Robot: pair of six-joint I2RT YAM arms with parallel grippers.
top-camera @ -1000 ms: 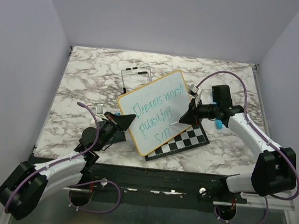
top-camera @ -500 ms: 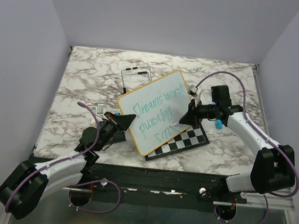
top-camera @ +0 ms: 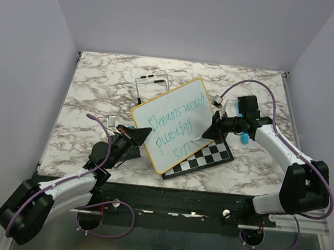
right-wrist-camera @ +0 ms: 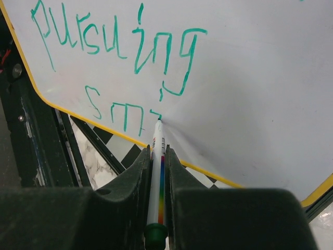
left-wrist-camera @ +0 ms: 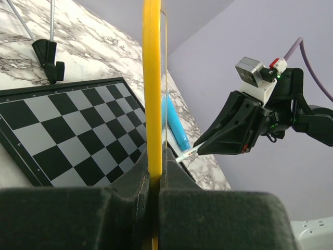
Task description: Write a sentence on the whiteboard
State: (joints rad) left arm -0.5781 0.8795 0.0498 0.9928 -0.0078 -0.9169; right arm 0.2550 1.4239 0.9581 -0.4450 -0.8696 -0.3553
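Though lettered with "Dreams worth pursuing" and a begun "sm", lacks the rest of the sentence [right-wrist-camera: 119,47] on the whiteboard [right-wrist-camera: 260,94], raised aslant over the chessboard [top-camera: 208,156] on the counter [top-camera: 99,88], with left pincer [left-wrist-camera: 155,169] clamped on its rim and right pincer [right-wrist-camera: 157,156] clamped on the marker [right-wrist-camera: 156,192], tip touching.

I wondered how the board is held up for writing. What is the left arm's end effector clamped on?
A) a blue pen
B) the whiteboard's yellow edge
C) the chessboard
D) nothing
B: the left wrist view shows the left end effector shut on the yellow frame of the whiteboard; the right end effector holds the marker.
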